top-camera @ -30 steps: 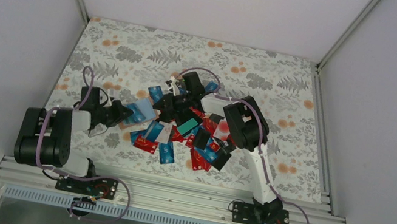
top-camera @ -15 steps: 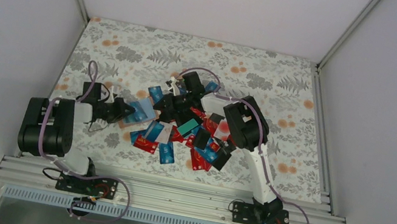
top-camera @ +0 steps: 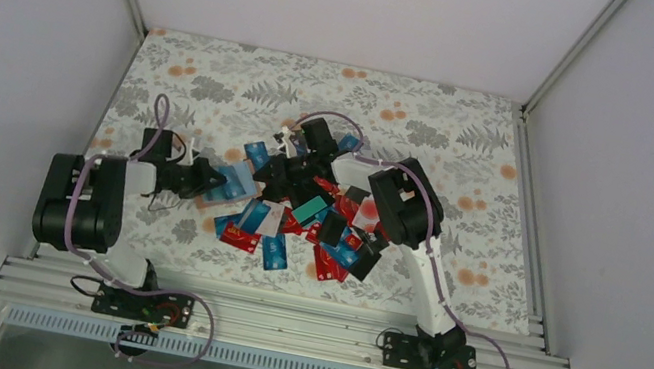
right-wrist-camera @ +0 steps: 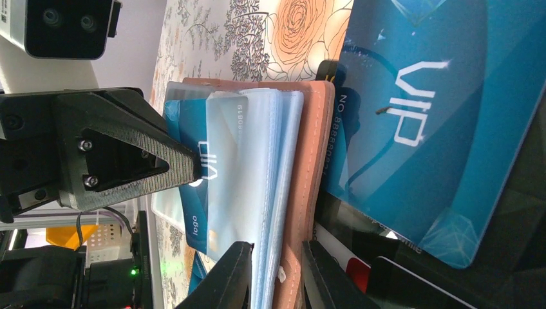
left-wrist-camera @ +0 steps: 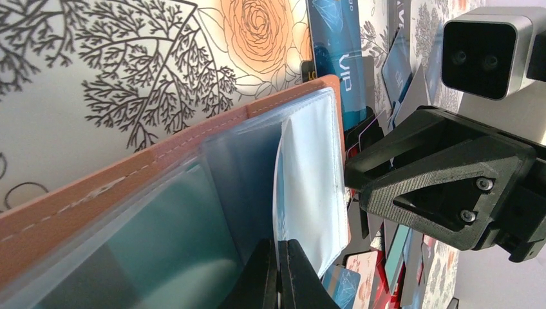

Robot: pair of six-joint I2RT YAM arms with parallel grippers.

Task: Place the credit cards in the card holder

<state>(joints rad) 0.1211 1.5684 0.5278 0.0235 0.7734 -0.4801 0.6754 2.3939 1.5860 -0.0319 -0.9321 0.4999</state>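
The tan card holder (top-camera: 230, 184) lies open at the left edge of a pile of blue, red, black and teal credit cards (top-camera: 315, 228). My left gripper (top-camera: 205, 179) reaches it from the left. In the left wrist view that gripper (left-wrist-camera: 278, 257) is shut on one clear plastic sleeve (left-wrist-camera: 309, 180) above the tan cover (left-wrist-camera: 129, 174). My right gripper (top-camera: 266, 174) comes from the right; its fingers (right-wrist-camera: 277, 273) clamp the sleeve stack and tan cover (right-wrist-camera: 312, 161). A blue card (right-wrist-camera: 193, 187) sits in a sleeve. A blue VIP card (right-wrist-camera: 425, 116) lies beside the holder.
The flower-patterned tablecloth (top-camera: 219, 84) covers the table. White walls with metal frame posts (top-camera: 556, 73) close the left, right and back sides. The arms' bases stand on the metal rail (top-camera: 278, 323) at the near edge.
My left arm has shifted slightly away from its base, carrying its gripper a little farther up the table at the holder. The right arm and the card pile have not moved.
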